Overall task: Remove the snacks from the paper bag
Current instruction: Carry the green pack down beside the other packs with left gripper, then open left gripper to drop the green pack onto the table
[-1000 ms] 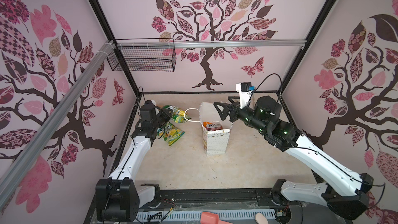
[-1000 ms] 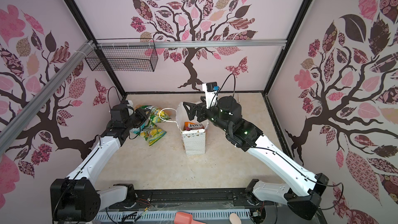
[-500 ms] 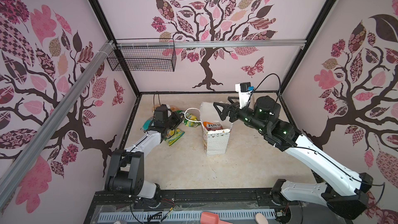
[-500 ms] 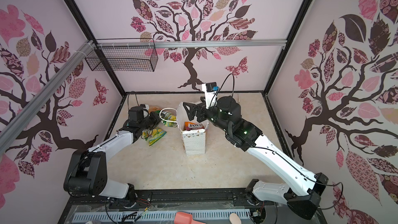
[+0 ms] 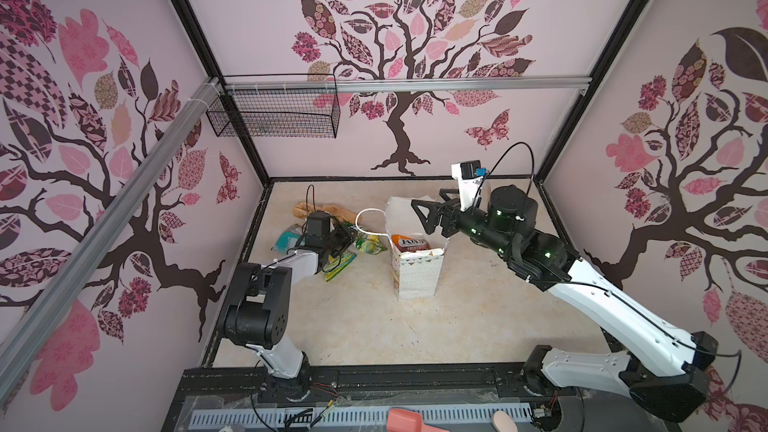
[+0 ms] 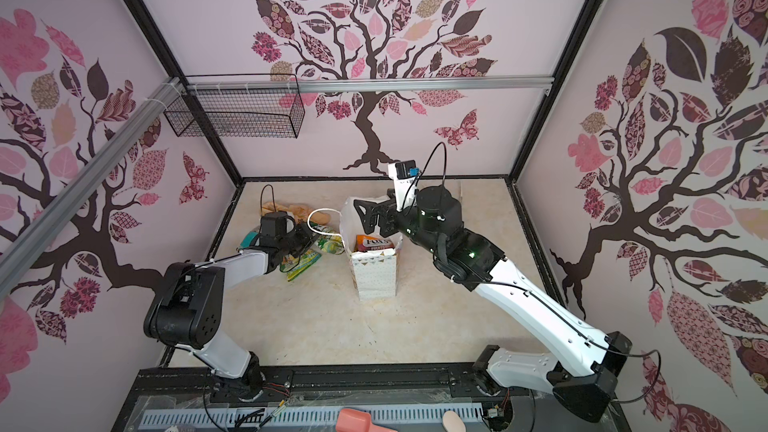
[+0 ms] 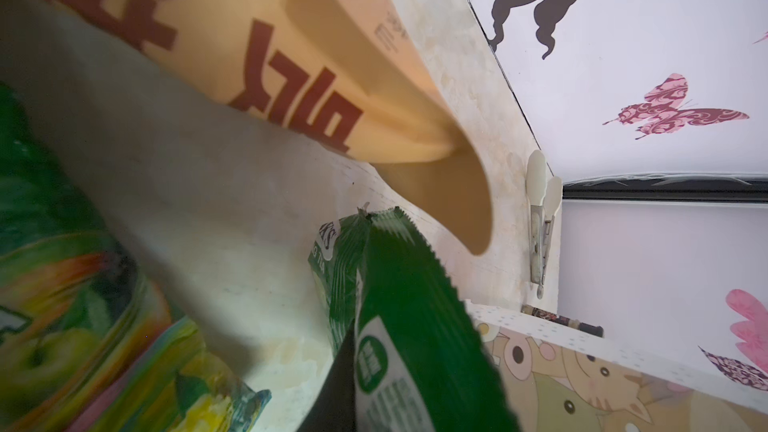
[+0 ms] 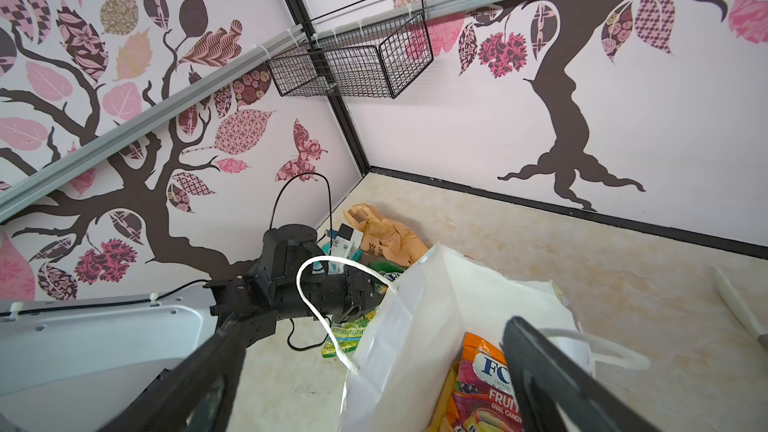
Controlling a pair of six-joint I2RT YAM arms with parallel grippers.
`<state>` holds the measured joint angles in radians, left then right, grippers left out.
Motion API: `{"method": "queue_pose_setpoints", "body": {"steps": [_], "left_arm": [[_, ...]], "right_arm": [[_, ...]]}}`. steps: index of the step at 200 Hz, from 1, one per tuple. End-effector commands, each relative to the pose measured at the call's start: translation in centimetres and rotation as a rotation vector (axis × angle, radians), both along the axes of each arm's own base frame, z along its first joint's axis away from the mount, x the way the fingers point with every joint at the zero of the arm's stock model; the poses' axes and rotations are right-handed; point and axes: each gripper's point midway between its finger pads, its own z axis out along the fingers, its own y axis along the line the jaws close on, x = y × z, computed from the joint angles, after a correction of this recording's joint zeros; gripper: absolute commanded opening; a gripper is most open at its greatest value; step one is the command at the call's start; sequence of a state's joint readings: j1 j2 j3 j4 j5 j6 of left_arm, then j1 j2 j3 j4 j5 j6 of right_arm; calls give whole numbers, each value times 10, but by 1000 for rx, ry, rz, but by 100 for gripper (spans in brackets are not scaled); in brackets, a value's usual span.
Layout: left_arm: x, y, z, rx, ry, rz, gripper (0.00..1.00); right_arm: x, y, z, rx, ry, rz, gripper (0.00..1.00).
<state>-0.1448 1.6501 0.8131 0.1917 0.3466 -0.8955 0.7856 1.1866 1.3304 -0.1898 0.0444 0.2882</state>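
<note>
Your right fingers (image 8: pixel 552 380) stood wide apart above the mouth of the paper bag (image 5: pixel 415 280). The bag stood upright mid-bench (image 5: pixel 365 326) with an orange packet (image 8: pixel 482 384) inside. Your left fingers (image 7: pixel 330 396) were low among the packets beside the bag. A green packet (image 7: pixel 411 326) rose right against one finger, but I could not tell whether they pinched it (in both top views the wrist hid them). Only the left wrist view showed the bag's cartoon-animal face, a dark stick (image 7: pixel 561 320) past its rim and white tongs (image 7: pixel 540 218) by the wall. The tan packet (image 5: pixel 316 209) and teal packet (image 5: pixel 286 238) lay on the bench near the far left corner. The right wrist view cut off the orange packet's lower part.
</note>
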Motion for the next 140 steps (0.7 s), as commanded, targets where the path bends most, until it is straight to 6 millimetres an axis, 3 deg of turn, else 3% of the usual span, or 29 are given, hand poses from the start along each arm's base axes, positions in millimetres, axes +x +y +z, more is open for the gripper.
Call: {"method": "queue_pose_setpoints", "body": {"steps": [1,32,71,107,140], "left_arm": [[1,3,2,38,-14,3,25],[-12,16,6,117,27,33,40],[-27,33,36,216,19,58,49],[-38,50,88,265,-77,117,53],[-51,51,154,258,-235,119,55]], "right_arm": [[2,1,-3,-22,4,-9,100],[4,2,-6,-27,10,-14,100],[5,8,-7,-23,20,5,100],[6,12,-7,-22,22,18,100],[8,16,-9,-26,28,29,100]]}}
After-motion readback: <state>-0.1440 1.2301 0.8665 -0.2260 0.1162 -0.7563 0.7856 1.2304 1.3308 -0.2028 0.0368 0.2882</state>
